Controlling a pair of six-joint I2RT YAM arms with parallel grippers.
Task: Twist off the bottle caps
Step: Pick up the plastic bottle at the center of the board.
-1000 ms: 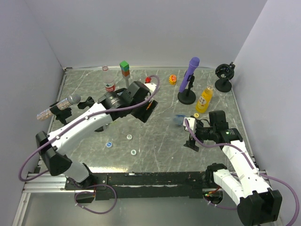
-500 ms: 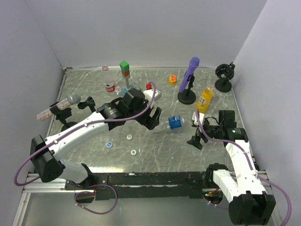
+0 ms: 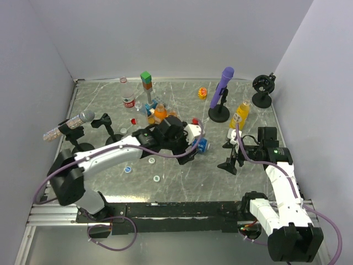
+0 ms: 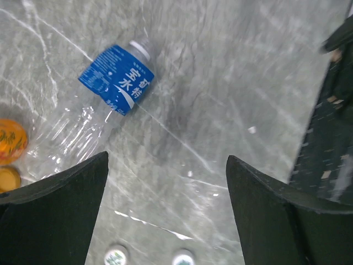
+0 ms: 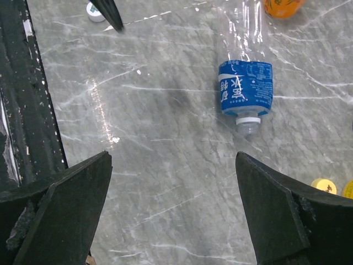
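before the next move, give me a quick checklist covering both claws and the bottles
1. Left claw open and empty: ok.
2. Right claw open and empty: ok.
3. Blue-labelled bottle free of both claws: ok.
4. Blue-labelled bottle upright for a grip: not ok, it lies on its side on the table.
5. Its neck bare of a cap: ok, the right wrist view shows an open neck.
6. Yellow juice bottle capped: cannot tell, too small.

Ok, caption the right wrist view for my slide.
Open right gripper above a blue-labelled bottle lying on the grey marble table.
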